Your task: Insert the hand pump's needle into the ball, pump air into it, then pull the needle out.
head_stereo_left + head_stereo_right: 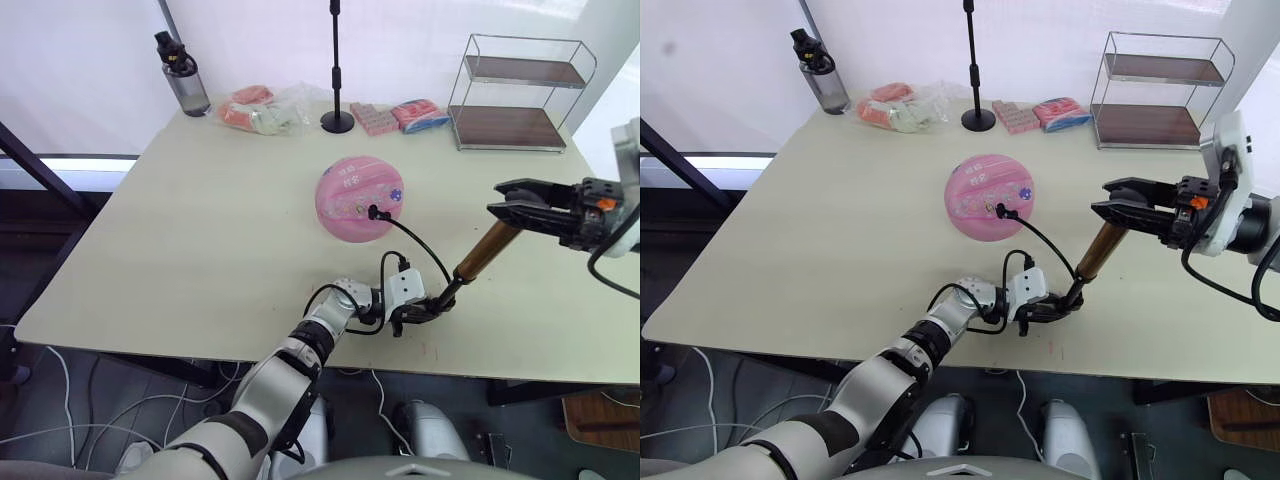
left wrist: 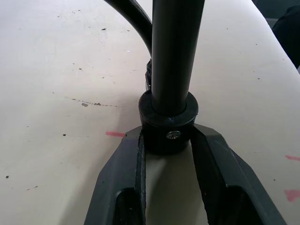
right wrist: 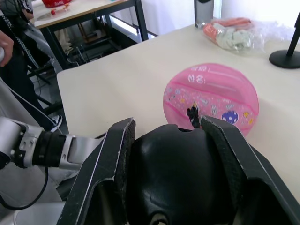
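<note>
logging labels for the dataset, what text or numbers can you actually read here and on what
None can be read.
Ball: pale lettering near its top and small cartoon prints, too blurred to read.
Pink packets by the wire shelf: print too small to read.
Water bottle: no legible label.

The printing on the ball (image 1: 359, 199) is too small to read.

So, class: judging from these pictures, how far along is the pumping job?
Done: the needle sits in the ball, which looks rounded. In hand: the left pincer clamps the hand pump at its base, the right pincer holds its handle. Left: finish pumping, then pull the needle out.
</note>
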Robot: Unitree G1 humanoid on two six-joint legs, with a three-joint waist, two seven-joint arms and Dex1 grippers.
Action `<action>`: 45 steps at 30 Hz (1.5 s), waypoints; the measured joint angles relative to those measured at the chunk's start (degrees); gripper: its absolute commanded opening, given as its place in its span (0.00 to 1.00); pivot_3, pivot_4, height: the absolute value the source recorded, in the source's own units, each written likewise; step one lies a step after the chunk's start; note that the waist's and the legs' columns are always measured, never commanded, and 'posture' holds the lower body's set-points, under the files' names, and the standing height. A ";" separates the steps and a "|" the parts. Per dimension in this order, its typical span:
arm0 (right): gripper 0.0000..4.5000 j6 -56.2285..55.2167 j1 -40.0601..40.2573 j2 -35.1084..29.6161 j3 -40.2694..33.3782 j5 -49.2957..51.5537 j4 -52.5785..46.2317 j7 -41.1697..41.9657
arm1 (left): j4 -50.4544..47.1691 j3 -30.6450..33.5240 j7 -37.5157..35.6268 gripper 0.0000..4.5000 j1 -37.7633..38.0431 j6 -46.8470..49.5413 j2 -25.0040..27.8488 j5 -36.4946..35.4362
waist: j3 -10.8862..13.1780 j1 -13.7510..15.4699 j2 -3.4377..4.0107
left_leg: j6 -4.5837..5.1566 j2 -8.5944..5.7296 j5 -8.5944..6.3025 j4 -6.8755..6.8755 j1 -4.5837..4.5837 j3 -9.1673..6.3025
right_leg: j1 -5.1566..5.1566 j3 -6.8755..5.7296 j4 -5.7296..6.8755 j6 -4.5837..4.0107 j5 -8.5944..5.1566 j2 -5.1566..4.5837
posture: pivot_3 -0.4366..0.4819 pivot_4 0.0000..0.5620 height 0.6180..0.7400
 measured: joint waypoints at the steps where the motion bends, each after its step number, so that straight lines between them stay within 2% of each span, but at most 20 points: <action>1: 0.40 0.68 -1.56 -0.55 -0.39 1.10 0.54 -0.42 | 0.00 0.00 -0.01 0.23 0.00 -0.01 0.00 0.00 | 0.01 -0.01 0.01 | 0.00 0.00 0.00 0.00 0.00 0.00 | 0.00 0.00 0.00 0.00 0.00 0.00 | 0.48 0.27 0.93; 8: 0.40 2.62 -2.95 -0.38 -0.45 2.85 1.00 -2.94 | -0.18 0.03 -0.48 0.23 -0.01 -0.11 0.01 -0.11 | 0.05 0.03 -0.02 | 0.00 -0.01 0.00 0.03 -0.22 -0.04 | -0.14 -0.03 0.00 -0.16 0.10 0.00 | 0.48 0.27 0.93; 14: 0.40 -3.16 3.65 4.04 0.24 -2.61 -2.78 -2.24 | -0.17 0.00 -0.26 0.23 0.12 -0.11 0.54 -0.05 | -0.11 -0.14 -0.18 | 0.01 0.02 0.00 0.05 -0.05 -0.05 | -0.02 -0.04 0.01 0.02 -0.01 0.11 | 0.48 0.27 0.93; 21: 0.40 -11.29 10.53 8.53 8.30 -12.61 -1.77 0.59 | -0.04 -0.02 0.20 0.23 0.45 -0.07 0.75 0.09 | -0.32 -0.18 -0.38 | -0.01 0.11 0.00 -0.01 0.28 -0.06 | 0.15 -0.03 0.02 0.05 -0.05 0.20 | 0.48 0.27 0.93; 28: 0.40 -23.48 15.67 15.54 16.72 -24.50 4.00 2.66 | 0.23 -0.05 0.66 0.23 0.73 0.08 0.91 0.26 | -0.78 -0.20 -0.73 | -0.01 0.15 -0.01 -0.02 0.34 -0.04 | 0.16 0.00 0.02 0.03 -0.05 0.28 | 0.48 0.27 0.93; 34: 0.40 -29.36 17.50 16.90 18.37 -28.62 4.65 2.94 | 0.35 -0.06 0.83 0.23 0.74 0.39 0.92 0.60 | -1.07 -0.21 -0.83 | -0.02 0.22 -0.01 -0.02 0.38 -0.07 | 0.17 -0.01 0.02 0.01 -0.06 0.34 | 0.48 0.27 0.93; 38: 0.40 -28.55 16.64 16.46 17.34 -28.41 4.08 2.89 | 0.31 -0.05 0.77 0.23 0.69 0.37 0.79 0.59 | -1.01 -0.15 -0.74 | -0.02 0.24 -0.01 -0.03 0.36 -0.07 | 0.16 -0.01 0.02 0.00 -0.06 0.28 | 0.48 0.27 0.93; 45: 0.40 -16.68 12.43 11.69 12.81 -21.12 1.54 2.63 | -0.16 0.01 0.12 0.23 0.32 0.01 0.13 0.07 | -0.22 -0.02 0.02 | -0.01 0.04 -0.01 -0.03 0.12 0.02 | 0.03 0.00 0.02 -0.15 0.04 0.02 | 0.48 0.27 0.93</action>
